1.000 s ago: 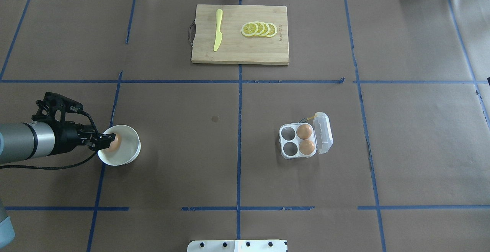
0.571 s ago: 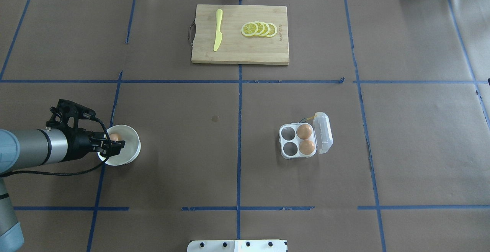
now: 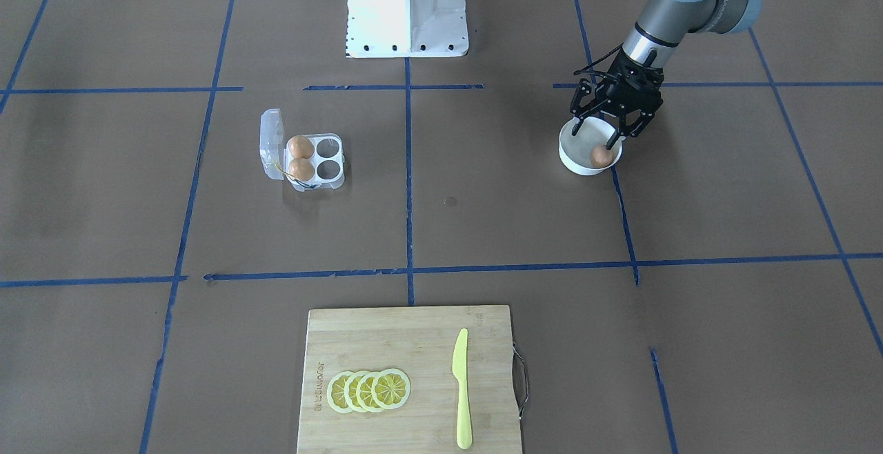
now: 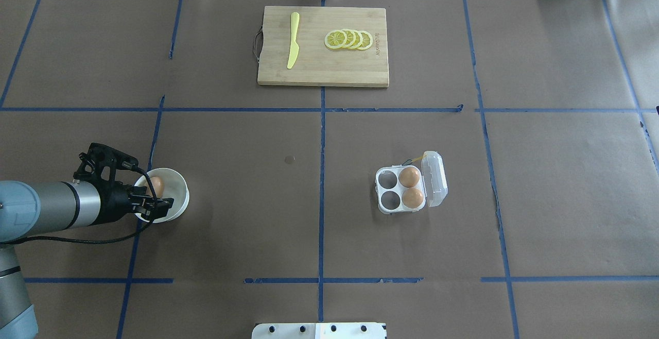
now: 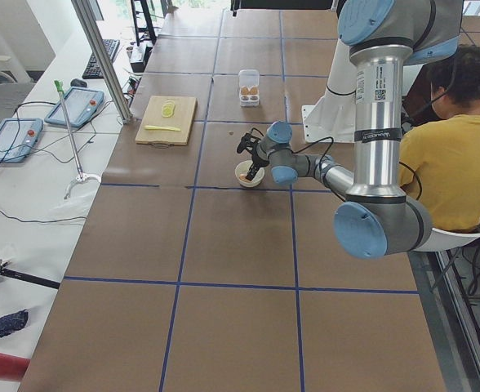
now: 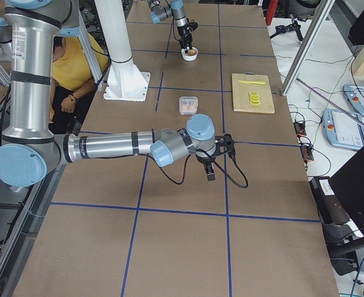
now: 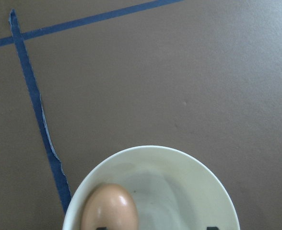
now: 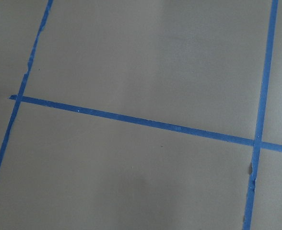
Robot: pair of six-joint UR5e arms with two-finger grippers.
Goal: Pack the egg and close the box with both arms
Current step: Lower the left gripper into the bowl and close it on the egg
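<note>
A tan-brown egg (image 4: 156,185) lies in a round white bowl (image 4: 177,187) at the left of the table. My left gripper (image 4: 156,202) hangs over the bowl, open and empty, with its fingertips (image 3: 612,141) down inside the rim. In the left wrist view the egg (image 7: 108,211) sits off to the left, by one fingertip. The clear egg carton (image 4: 389,201) stands right of centre with its lid (image 4: 435,179) open. Two eggs (image 4: 410,176) fill its right cells. My right gripper (image 6: 210,170) shows only in the exterior right view, above bare table; it is open and empty.
A wooden cutting board (image 4: 323,66) with lemon slices (image 4: 348,39) and a yellow knife (image 4: 293,40) lies at the far centre. The white pedestal (image 3: 407,5) stands at the robot's side. An operator in yellow (image 5: 460,155) sits by the left arm.
My left gripper moved right and towards the robot's side, from the bowl's left rim to over its near part. The egg stays in the bowl.
</note>
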